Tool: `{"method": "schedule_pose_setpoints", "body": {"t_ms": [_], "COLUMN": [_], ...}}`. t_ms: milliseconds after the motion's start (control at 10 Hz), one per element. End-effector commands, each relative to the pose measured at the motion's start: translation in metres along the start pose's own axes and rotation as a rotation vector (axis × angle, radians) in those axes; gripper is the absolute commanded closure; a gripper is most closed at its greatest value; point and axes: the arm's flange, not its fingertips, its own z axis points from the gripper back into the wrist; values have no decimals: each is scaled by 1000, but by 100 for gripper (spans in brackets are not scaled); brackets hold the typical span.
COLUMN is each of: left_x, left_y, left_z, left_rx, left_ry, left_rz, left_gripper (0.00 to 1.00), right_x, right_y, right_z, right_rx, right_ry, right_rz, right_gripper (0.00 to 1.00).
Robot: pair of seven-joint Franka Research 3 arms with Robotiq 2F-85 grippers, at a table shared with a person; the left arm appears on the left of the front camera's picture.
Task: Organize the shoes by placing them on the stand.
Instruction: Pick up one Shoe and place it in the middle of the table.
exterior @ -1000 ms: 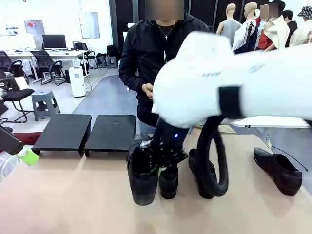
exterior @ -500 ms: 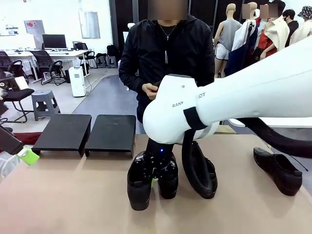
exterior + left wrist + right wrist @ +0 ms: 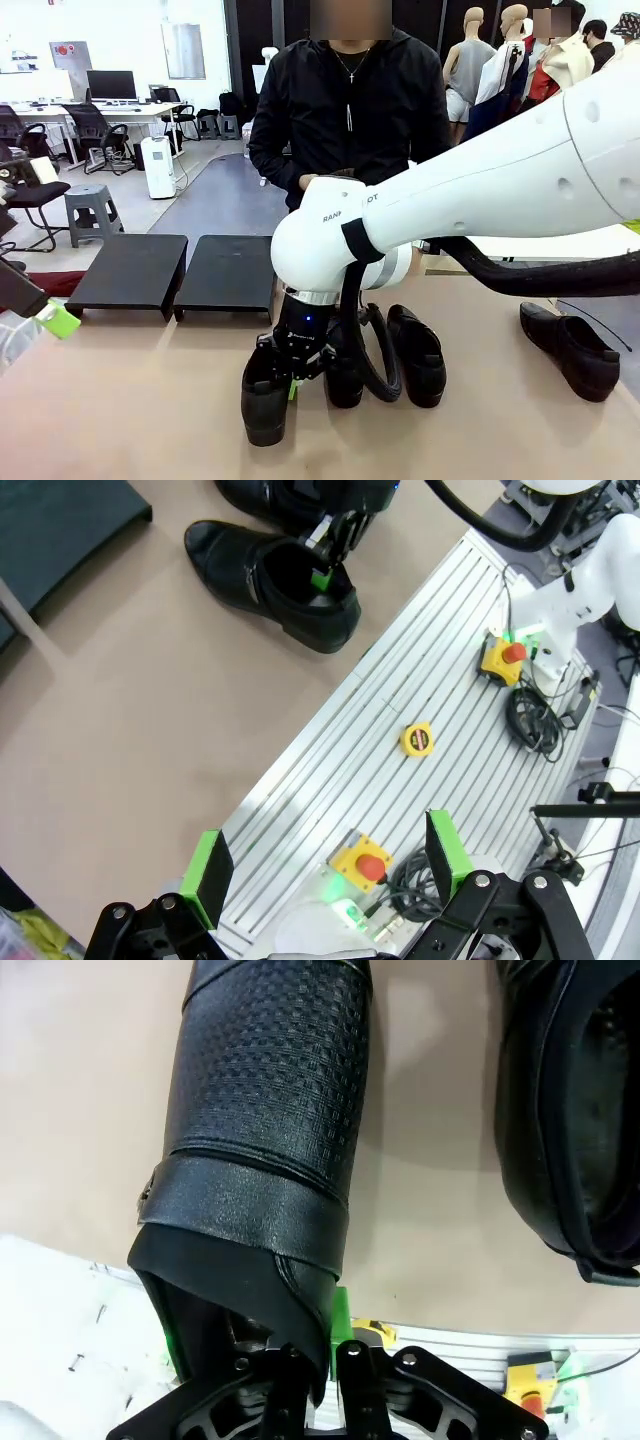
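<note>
Nothing has been placed yet. One stand (image 3: 130, 270) at the middle left of the front view and the other stand (image 3: 228, 268) just beside it are both bare. One shoe (image 3: 264, 400), at the lower middle, is clamped at its heel rim by the right gripper (image 3: 295, 378); whether its sole is lifted off the table (image 3: 130, 410) cannot be told. A second shoe (image 3: 345, 378) is just behind it, a third shoe (image 3: 418, 350) is beside that, and a fourth shoe (image 3: 572, 350) is well apart at the right. The left gripper (image 3: 325, 855) is spread wide with nothing held, low at the left edge. All four placements are judged to be left.

Against the frame a second earlier, the gripped shoe has been drawn toward the lower left, away from the second shoe. The right arm's bulk has been lowered from the upper right to the middle. The stands and the other shoes are unchanged.
</note>
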Motion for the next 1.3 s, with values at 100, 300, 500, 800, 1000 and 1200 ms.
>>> {"method": "schedule_pose_setpoints", "body": {"t_ms": [100,300,500,800,1000,1200], "left_x": [2,2,2,2,2,2], "left_y": [2,2,2,2,2,2], "left_z": [0,0,0,0,0,0], "left_rx": [-17,-17,-17,-17,-17,-17], "left_ry": [-15,-15,-15,-15,-15,-15], "left_rz": [-16,-16,-16,-16,-16,-16], "left_gripper": [0,0,0,0,0,0], "right_x": [0,-7,-22,-30,-30,-37], "right_y": [6,3,3,-16,-32,-22], "right_z": [8,22,42,73,81,84], "right_rx": [6,53,87,-34,-143,-132], "right_ry": [-14,-2,-32,-166,-239,-248], "right_rz": [-17,7,37,10,28,55], "right_gripper": [0,0,0,0,0,0]}}
